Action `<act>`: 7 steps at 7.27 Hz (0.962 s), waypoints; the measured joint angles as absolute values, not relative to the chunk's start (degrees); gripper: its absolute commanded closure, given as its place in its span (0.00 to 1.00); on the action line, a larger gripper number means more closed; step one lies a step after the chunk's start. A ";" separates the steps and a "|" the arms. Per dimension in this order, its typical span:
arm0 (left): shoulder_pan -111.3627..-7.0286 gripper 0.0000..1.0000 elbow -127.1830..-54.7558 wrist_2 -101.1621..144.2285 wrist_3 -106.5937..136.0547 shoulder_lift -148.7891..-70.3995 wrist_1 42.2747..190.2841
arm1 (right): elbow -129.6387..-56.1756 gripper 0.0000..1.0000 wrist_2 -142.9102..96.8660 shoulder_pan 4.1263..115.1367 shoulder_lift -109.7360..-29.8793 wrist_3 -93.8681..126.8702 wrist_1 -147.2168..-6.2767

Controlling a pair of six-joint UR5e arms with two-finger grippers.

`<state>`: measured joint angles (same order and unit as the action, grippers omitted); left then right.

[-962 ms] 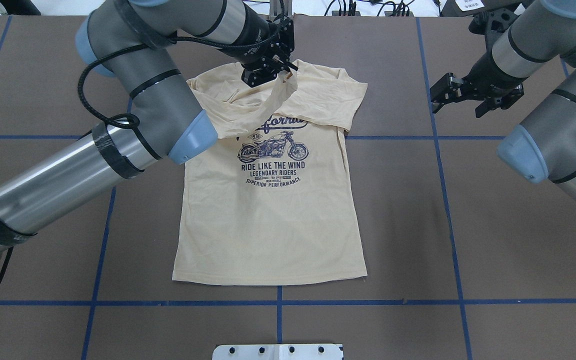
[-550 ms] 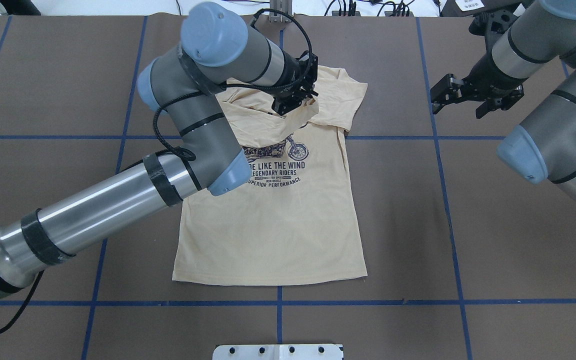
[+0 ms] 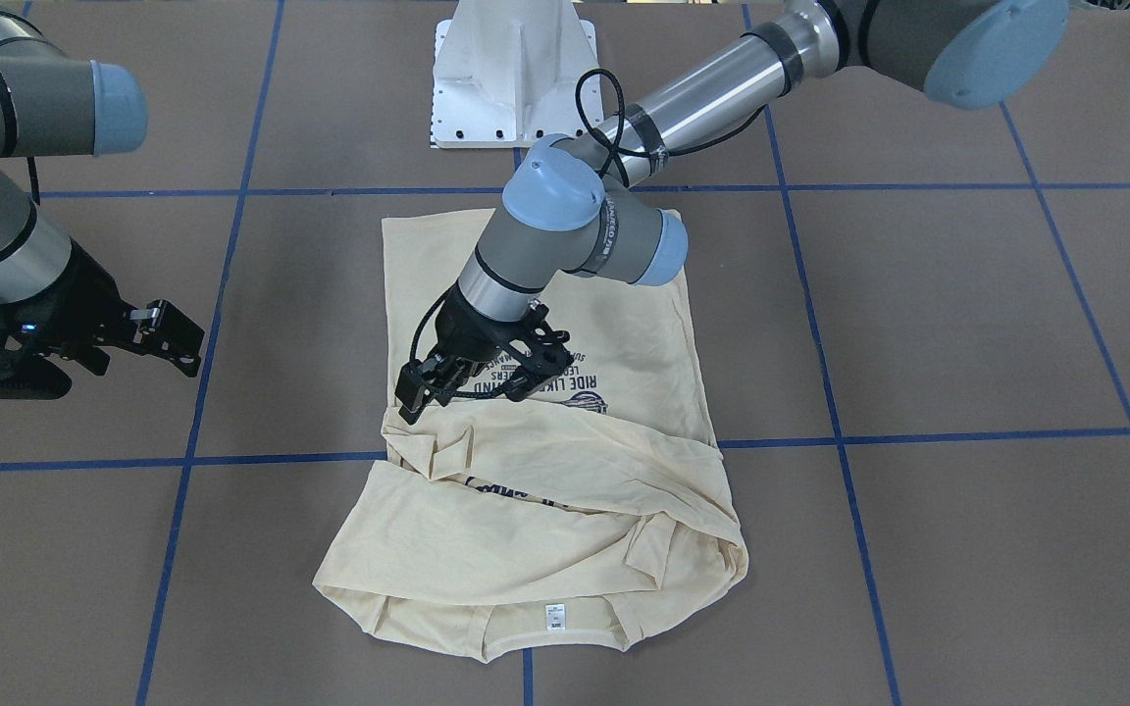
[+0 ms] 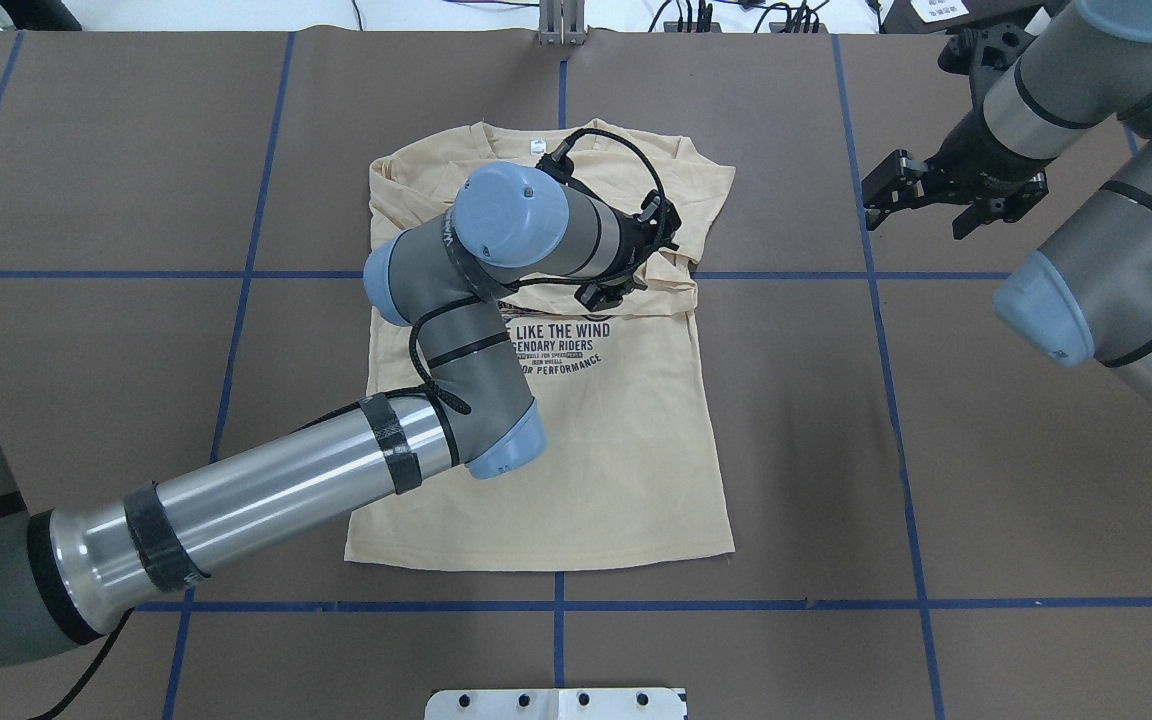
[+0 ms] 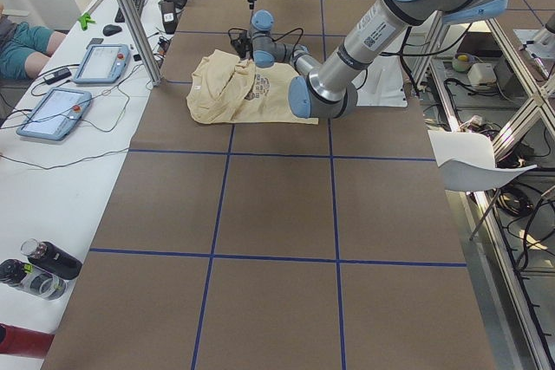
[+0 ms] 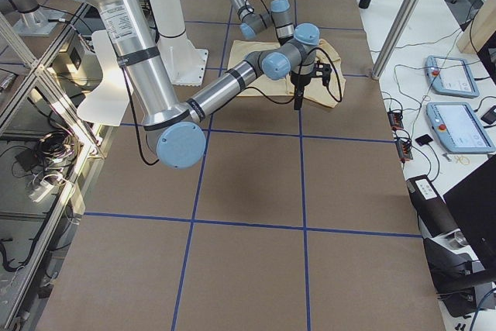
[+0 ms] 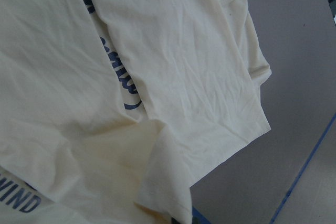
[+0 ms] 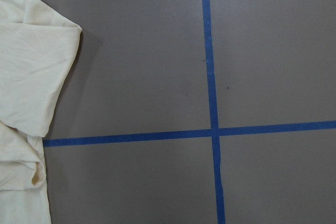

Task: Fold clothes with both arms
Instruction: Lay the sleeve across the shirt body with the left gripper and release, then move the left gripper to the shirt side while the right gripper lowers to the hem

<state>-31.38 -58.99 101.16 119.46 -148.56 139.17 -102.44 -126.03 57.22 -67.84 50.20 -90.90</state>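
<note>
The brown tabletop, marked into squares by blue tape, carries one item, a cream shirt. The left arm comes in low from the near left corner and bends over the shirt's chest, hiding part of it from overhead. The right arm stands off at the far right, over bare tabletop, well clear of the cloth. The shirt lies at the middle of the tabletop, print side up, hem toward the robot and collar on the far side, across one of the tape lines. The body below the chest is flat and smooth. The upper part is rumpled: the sleeve on the robot's left is drawn across the chest to the shirt's edge on the robot's right and covers the top of the print. The other sleeve lies flat, pointing out toward the right arm. A white base sits just beyond the hem on the robot's side. The left pincer is down at the shirt's edge on the robot's right, its tips against the end of the drawn-over sleeve; in the left wrist view that cuff rises toward the camera, and the pincer is opening to let go of it. The right pincer hangs near the flat sleeve without touching it; its jaws are wide apart. The navy print shows "LIKE THE WIND" below the fold. A small white label shows inside the collar.
</note>
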 measured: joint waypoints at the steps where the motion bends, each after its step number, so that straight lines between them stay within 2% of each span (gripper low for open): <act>1: -31.19 0.00 -59.05 100.95 118.41 -148.46 139.47 | -102.51 0.00 -126.03 57.18 -67.78 50.29 -90.94; 2: -31.28 0.00 -60.00 101.03 117.36 -147.79 139.42 | -102.65 0.00 -126.35 57.06 -67.55 50.43 -90.86; 4: -31.80 0.00 -67.97 103.57 115.77 -141.82 138.36 | -103.46 0.00 -127.51 55.75 -67.05 51.61 -90.26; 7: -32.57 0.00 -90.16 106.48 110.52 -126.35 129.67 | -107.14 0.00 -124.99 47.48 -67.04 63.86 -86.62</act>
